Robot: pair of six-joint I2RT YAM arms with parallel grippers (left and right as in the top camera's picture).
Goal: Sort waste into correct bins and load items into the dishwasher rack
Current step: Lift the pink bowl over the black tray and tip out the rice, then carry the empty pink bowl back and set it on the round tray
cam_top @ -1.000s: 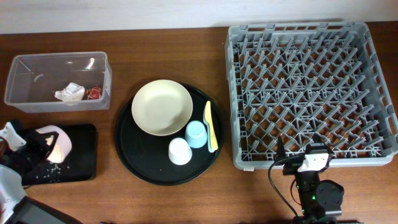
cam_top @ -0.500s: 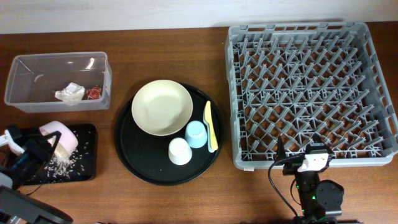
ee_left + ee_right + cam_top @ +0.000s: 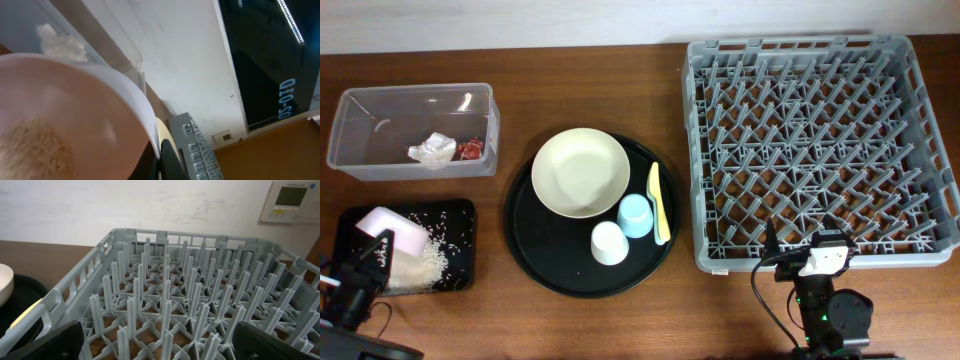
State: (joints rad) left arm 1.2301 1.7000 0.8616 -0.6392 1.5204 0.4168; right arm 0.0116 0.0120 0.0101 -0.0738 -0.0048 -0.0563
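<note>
Tabletop (image 3: 590,90), pink bowl (image 3: 392,230) in left end effector (image 3: 372,258)

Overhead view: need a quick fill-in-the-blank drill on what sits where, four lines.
1. The rice grains lie on the flat ___ tray.
2. The left pincer holds the ___ bowl tilted over that tray.
3. The clear box holds a white wrapper and a small wrapper coloured ___.
4. The yellow utensil lies beside the light ___ cup.
Missing: black; pink; red; blue.

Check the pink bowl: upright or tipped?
Tipped: left gripper holds pink bowl tilted over the black tray, rice spilled beneath.
</note>
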